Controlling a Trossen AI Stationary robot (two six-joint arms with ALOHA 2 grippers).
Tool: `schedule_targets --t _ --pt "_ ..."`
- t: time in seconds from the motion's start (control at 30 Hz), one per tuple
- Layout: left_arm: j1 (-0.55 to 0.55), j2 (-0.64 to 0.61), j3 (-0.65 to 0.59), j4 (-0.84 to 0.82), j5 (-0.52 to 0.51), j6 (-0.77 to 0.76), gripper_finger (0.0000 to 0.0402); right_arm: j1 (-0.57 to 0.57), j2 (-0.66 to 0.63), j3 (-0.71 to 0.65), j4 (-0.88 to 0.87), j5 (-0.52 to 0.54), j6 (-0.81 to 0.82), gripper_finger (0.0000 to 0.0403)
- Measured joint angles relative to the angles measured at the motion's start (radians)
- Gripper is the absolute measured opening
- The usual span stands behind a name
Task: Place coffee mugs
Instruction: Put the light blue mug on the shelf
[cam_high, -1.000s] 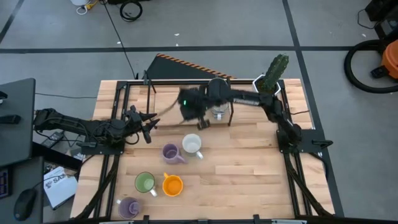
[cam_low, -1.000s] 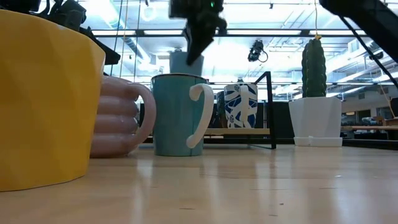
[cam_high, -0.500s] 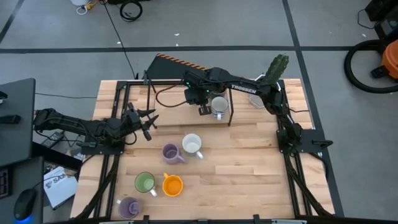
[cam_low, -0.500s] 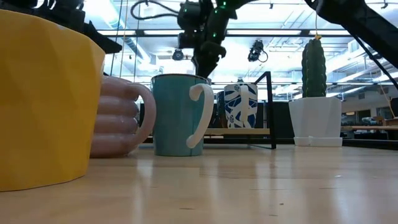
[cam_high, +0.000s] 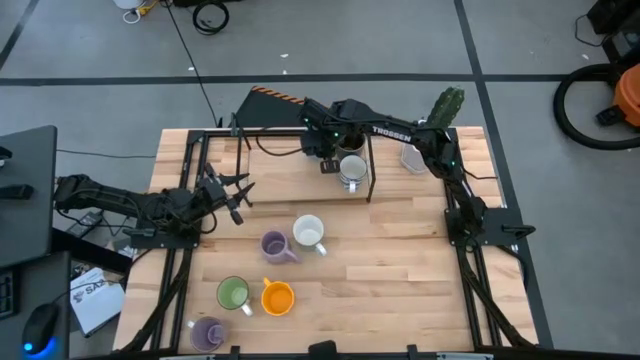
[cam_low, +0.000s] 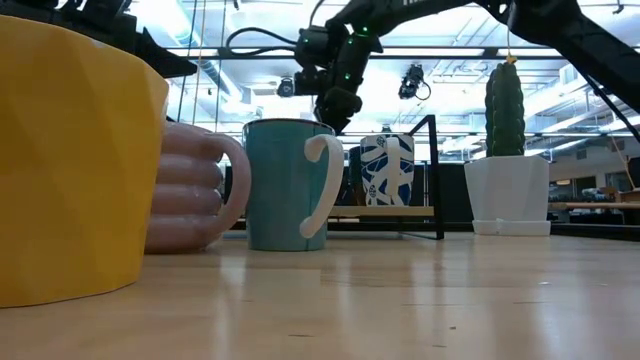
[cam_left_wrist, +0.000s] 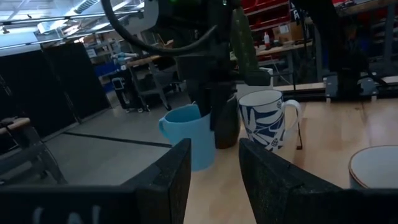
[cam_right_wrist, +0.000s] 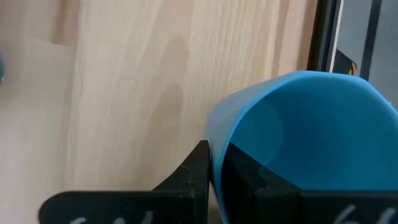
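Note:
My right gripper (cam_high: 326, 155) reaches to the table's far middle and is shut on the blue mug (cam_right_wrist: 298, 143), which also shows in the left wrist view (cam_left_wrist: 186, 134). Next to it stand a dark mug (cam_left_wrist: 227, 127) and a white mug with blue leaves (cam_high: 351, 168). Loose mugs stand upright on the table: white (cam_high: 308, 232), purple (cam_high: 274, 246), green (cam_high: 233, 293), orange (cam_high: 277, 297) and a second purple one (cam_high: 207, 333). My left gripper (cam_high: 238, 192) is open and empty at the table's left. My right gripper holds the blue mug by its wall at the rim (cam_right_wrist: 214, 140), one finger (cam_right_wrist: 193, 171) outside and one finger (cam_right_wrist: 249, 177) inside. The fingers come from above, pointing down. The mug is upright, its opening up; whether its base rests on the table, I cannot tell.
A black frame stand (cam_high: 370, 165) rises over the patterned mug. A white pot with a green cactus (cam_high: 445, 112) stands at the far right corner. Black rails (cam_high: 200, 150) run along the table's edges. Bare wood lies at the near right (cam_high: 400, 290).
My right gripper has carried the blue mug toward the table's far edge and down, beside the dark mug. In the low view the mug has sunk out of sight behind the teal mug.

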Motion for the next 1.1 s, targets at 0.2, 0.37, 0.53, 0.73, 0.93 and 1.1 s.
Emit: schedule_targets --t 0.2,0.37,0.53,0.73,0.93,1.1 --pt "0.000 0.000 0.000 0.000 0.003 -0.011 0.0141 0.007 -0.001 -0.042 0.026 -0.025 -0.002 0.0036" --pt "0.000 0.000 0.000 -0.001 0.003 -0.015 0.0141 0.007 0.000 -0.079 0.055 0.011 0.009 0.0036" --pt "0.000 0.000 0.000 -0.001 0.003 -0.017 0.0141 0.000 0.000 -0.085 0.056 0.022 0.009 0.0036" --pt "0.000 0.000 0.000 -0.001 0.003 -0.018 0.0141 -0.004 0.000 -0.085 0.058 0.020 0.023 0.0036" --pt "0.000 0.000 0.000 -0.002 0.003 -0.018 0.0141 -0.006 0.000 -0.085 0.051 0.027 0.025 0.0036" --pt "0.000 0.000 0.000 -0.002 0.003 -0.019 0.0141 -0.006 0.000 -0.085 0.051 0.027 0.025 0.0036"
